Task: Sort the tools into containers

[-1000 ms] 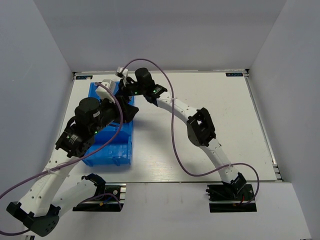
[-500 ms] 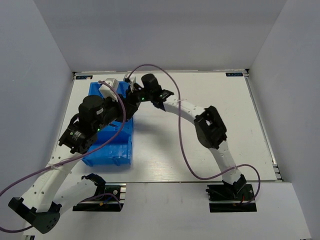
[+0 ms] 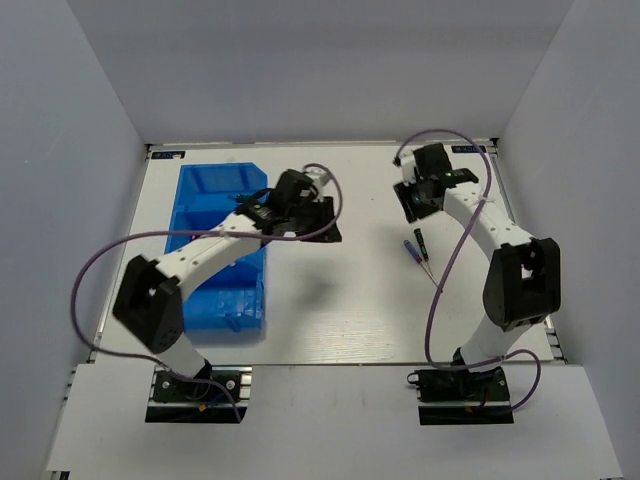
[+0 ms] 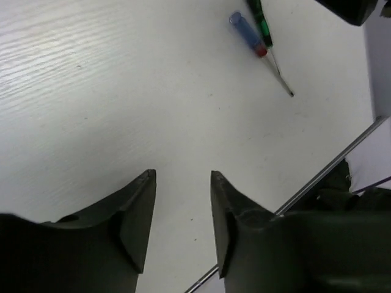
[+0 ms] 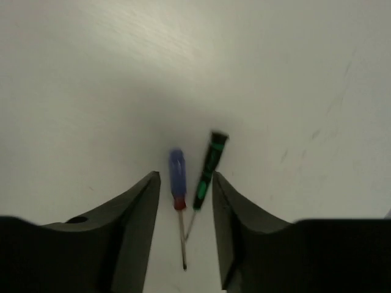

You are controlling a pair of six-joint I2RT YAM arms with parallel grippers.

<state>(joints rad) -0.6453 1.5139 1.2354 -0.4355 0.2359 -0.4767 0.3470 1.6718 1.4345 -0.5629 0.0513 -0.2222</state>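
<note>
Seen from above, a white table (image 3: 340,320) carries a translucent blue bin unit (image 3: 215,300) at 9 o'clock, its row of compartments running from the far edge toward the near edge. What lies inside the compartments cannot be made out.

The left arm (image 3: 200,255) rises from its base at 7 o'clock and reaches across the bin toward the middle of the table. The right arm (image 3: 490,225) climbs from its base at 5 o'clock and bends back to about 1 o'clock.

The left gripper (image 4: 182,175) hangs over bare tabletop just off the bin's 3 o'clock side. Its jaws are parted with nothing between them. The right gripper (image 5: 185,175) is poised at the far side of the two tools. Its jaws are also spread and clamp nothing, and the tools show in the gap between its fingers (image 5: 137,213).

Two tools lie loose on the table at about 3 o'clock from its centre, well apart from the bin. The blue-handled screwdriver (image 5: 177,174) and the green-handled screwdriver (image 5: 208,168) lie just beside each other. In the right wrist view the handles point to 12 o'clock and the thin shafts converge toward 6 o'clock. In the left wrist view the pair appears at 1 o'clock.
</note>
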